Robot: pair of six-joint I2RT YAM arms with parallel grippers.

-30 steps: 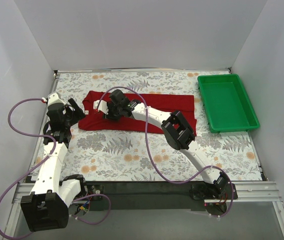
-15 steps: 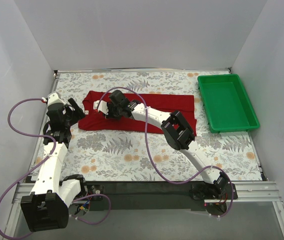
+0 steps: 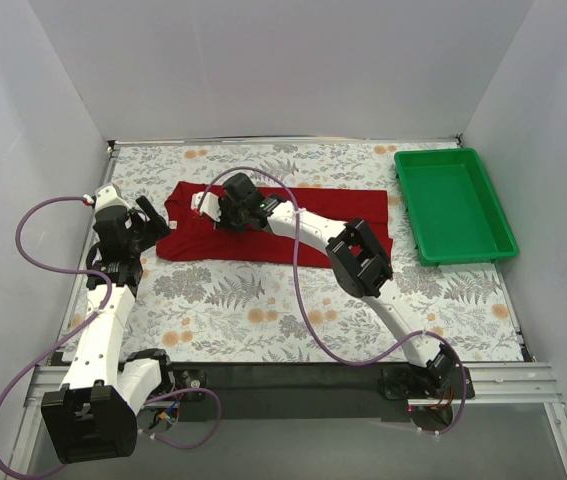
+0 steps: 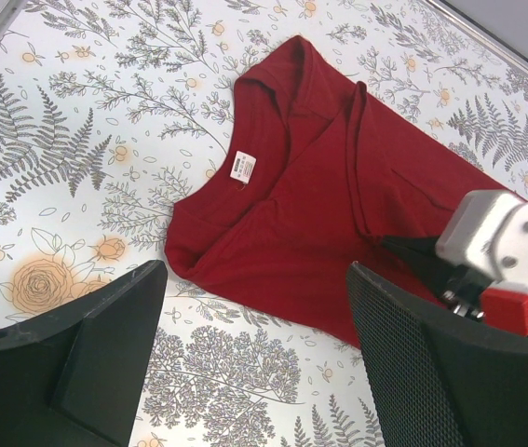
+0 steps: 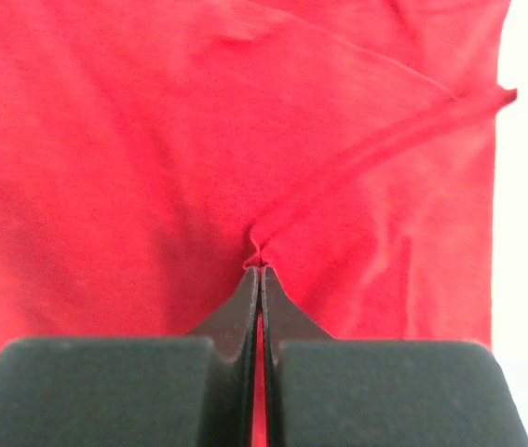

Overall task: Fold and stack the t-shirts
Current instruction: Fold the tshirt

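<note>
The dark red t-shirt [image 3: 308, 222] lies folded lengthwise across the back of the floral table, collar end at the left. My right gripper [image 3: 225, 217] reaches over the shirt's left part and is shut on a pinch of its cloth [image 5: 257, 244]. In the left wrist view the shirt [image 4: 329, 214] shows its collar and white label. My left gripper [image 3: 151, 222] hovers just left of the collar end, jaws wide open and empty, over bare table [image 4: 254, 372].
A green plastic tray [image 3: 453, 204] stands at the back right. White walls enclose the table on three sides. Purple cables loop from both arms, one [image 3: 298, 290] over the table's middle.
My right gripper has shifted slightly toward the back over the shirt, and its forearm has swung with it. The left arm has not moved.
</note>
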